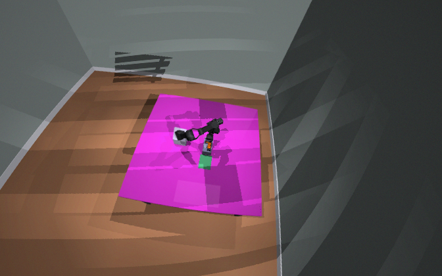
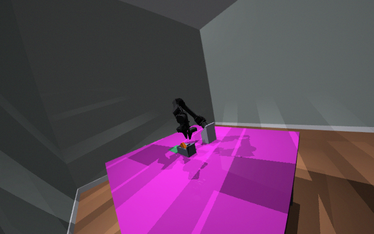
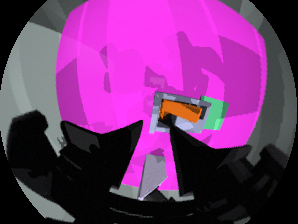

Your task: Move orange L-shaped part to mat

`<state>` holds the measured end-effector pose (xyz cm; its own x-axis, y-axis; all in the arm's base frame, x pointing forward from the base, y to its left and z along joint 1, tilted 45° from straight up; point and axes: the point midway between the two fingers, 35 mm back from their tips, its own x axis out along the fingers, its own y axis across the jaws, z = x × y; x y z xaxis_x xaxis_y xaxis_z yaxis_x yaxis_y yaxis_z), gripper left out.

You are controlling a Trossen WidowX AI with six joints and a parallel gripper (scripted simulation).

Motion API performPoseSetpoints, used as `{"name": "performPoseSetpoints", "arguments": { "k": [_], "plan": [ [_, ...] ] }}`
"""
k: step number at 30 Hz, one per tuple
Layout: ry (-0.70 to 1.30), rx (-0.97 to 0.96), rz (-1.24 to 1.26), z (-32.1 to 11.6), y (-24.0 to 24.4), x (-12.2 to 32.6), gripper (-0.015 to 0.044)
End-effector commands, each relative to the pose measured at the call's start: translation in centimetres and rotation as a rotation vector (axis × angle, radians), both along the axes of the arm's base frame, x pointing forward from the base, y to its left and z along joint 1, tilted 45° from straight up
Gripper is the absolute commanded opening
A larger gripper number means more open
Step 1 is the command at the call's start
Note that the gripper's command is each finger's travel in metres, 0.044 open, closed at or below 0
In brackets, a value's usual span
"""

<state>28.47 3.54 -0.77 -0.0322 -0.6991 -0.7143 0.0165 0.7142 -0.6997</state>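
Observation:
The orange part (image 1: 208,145) (image 2: 183,145) (image 3: 180,111) is in the grey tray (image 2: 192,151) (image 3: 155,114). It sits tilted, with one end standing above the tray's walls on the side toward the green mat (image 1: 205,162) (image 2: 173,150) (image 3: 218,116). Its other end is low in the pocket, partly hidden by a finger in the wrist view. My gripper (image 2: 188,139) (image 3: 156,125) is partly open and empty. It hangs above the tray, with a gap between the fingertips and the part. The mat lies against the tray's end and bears nothing.
The magenta table (image 1: 151,184) (image 2: 156,195) carries the tray and mat. A pale grey block (image 1: 179,140) (image 2: 209,134) (image 3: 153,172) stands at the foot of the black arm. Shadows of the arm fall across the table.

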Motion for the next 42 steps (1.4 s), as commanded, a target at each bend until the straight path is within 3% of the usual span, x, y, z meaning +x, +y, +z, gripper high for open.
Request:
{"name": "performPoseSetpoints", "arguments": {
  "k": [1,9,12,13,30,42],
  "plan": [
    [-0.001,0.001,0.003,0.0,0.0,0.1,0.0180],
    [-0.001,0.001,0.003,0.0,0.0,0.1,0.0180],
    [0.056,0.004,0.061,0.3,-0.2,0.1,0.0259],
    [0.094,0.006,0.100,0.5,-0.4,0.2,0.0280],
    [1.094,0.053,1.105,5.6,-5.3,0.8,0.0280],
    [1.105,0.054,1.116,5.7,-5.4,0.8,0.0280]
  ]
}}
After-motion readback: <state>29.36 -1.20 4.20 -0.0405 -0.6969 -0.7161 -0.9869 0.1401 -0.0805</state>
